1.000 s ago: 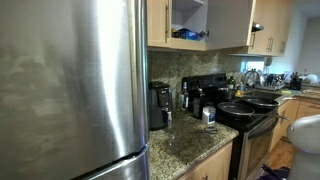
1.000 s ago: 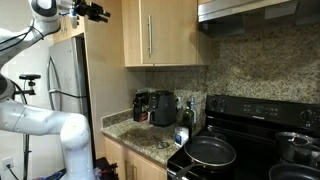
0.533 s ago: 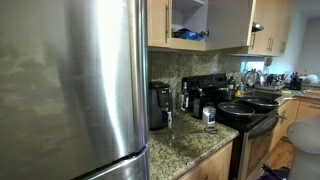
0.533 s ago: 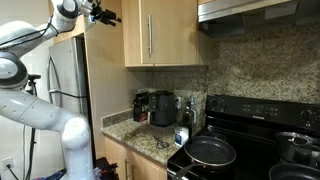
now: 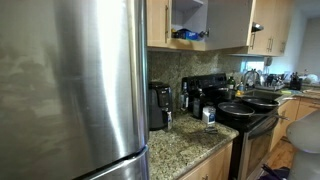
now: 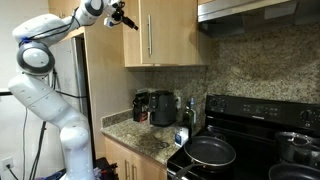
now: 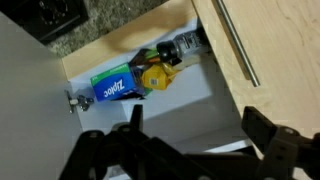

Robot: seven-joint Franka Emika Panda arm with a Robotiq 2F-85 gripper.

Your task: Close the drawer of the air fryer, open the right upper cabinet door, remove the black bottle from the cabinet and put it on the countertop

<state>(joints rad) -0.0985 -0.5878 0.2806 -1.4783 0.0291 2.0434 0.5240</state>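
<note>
- Inside the cabinet (image 7: 205, 100): black bottle (image 7: 187, 46), crowded against a yellow pack (image 7: 152, 76) and blue box (image 7: 112, 88).
- Gripper (image 7: 192, 115): jaws fully spread, empty, hovering outside the shelf.
- Hazard: fingers snagging the neighbours and toppling the bottle.

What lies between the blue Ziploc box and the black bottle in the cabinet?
A yellow object lies between box and bottle, in the wrist view.
</note>
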